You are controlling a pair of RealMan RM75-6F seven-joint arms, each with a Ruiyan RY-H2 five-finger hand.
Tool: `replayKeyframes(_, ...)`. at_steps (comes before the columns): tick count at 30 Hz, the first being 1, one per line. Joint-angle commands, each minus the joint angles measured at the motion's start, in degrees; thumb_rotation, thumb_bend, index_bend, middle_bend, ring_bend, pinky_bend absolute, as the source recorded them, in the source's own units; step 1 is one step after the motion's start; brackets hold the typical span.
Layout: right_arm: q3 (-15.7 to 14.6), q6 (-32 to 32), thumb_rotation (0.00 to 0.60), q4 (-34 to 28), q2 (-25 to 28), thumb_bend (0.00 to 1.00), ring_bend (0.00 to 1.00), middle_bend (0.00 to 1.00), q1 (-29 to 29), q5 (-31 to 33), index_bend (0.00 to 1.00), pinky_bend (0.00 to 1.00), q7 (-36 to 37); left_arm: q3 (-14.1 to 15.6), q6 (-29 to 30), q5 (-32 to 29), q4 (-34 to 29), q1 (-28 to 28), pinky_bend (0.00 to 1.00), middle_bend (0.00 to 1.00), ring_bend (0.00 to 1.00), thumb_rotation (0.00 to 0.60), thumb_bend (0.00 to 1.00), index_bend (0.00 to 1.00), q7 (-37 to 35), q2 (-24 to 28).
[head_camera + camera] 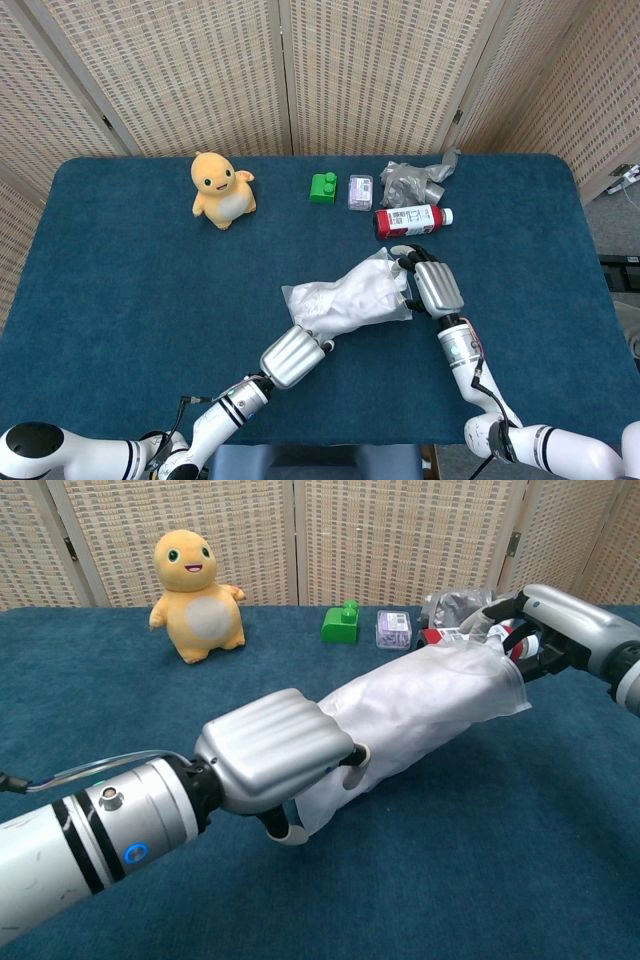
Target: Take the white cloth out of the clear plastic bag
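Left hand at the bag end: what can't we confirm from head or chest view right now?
- Left hand grip: in the chest view its back covers the bag's near end; the head view is too small. Whether its fingers pinch the clear plastic bag is unclear.
- White cloth: not separable from the bag film in either view.
- Right hand contact: its fingers sit at the bag's far end, and its palm side is hidden in both views.
- Red bottle label: too small.

The left robot hand (275, 755) covers the near end of the clear plastic bag (420, 705), so whether its fingers grip the film cannot be told. The white cloth (350, 300) shows only dimly through the plastic. Beyond the right robot hand (545, 625), the red bottle (432, 635) is mostly hidden in the chest view. That arm is cut off by the frame edge.
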Motion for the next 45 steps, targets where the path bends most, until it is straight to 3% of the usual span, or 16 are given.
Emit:
replayKeyframes(1,0.03,-0.02,0.6,0.0,0.01,0.64,0.13,0.24,-0.02,-0.02,0.71,0.28,0.11,0.16,0.18,-0.34,0.16,0.25,0.85,0.71,0.69,0.6,0.05,0.44,0.46,-0.13)
replayKeyframes(16,-0.13,-0.11,0.6,0.35,-0.22,0.64,0.13,0.24,-0.25,-0.4,0.71,0.28,0.89,0.5,1.01,-1.29,1.84,1.01,0.85,0.71,0.69,0.6,0.06,0.47,0.72,-1.04)
replayKeyframes(28,-0.07,-0.34,0.6,0.47,-0.3,0.64,0.13,0.24,-0.25,-0.46,0.71,0.28,1.19,1.32,2.52,2.88,7.46,0.68,0.85,0.71,0.7,0.6,0.06,0.51,-3.84,-3.47)
replayKeyframes(45,-0.33,-0.67,0.6,0.88,-0.6,0.64,0.13,0.24,-0.44,-0.65,0.71,0.28,1.87,0.58,3.21,3.88,12.22,0.85,0.85,0.71,0.71,0.6,0.07,0.53,-5.02,-6.35)
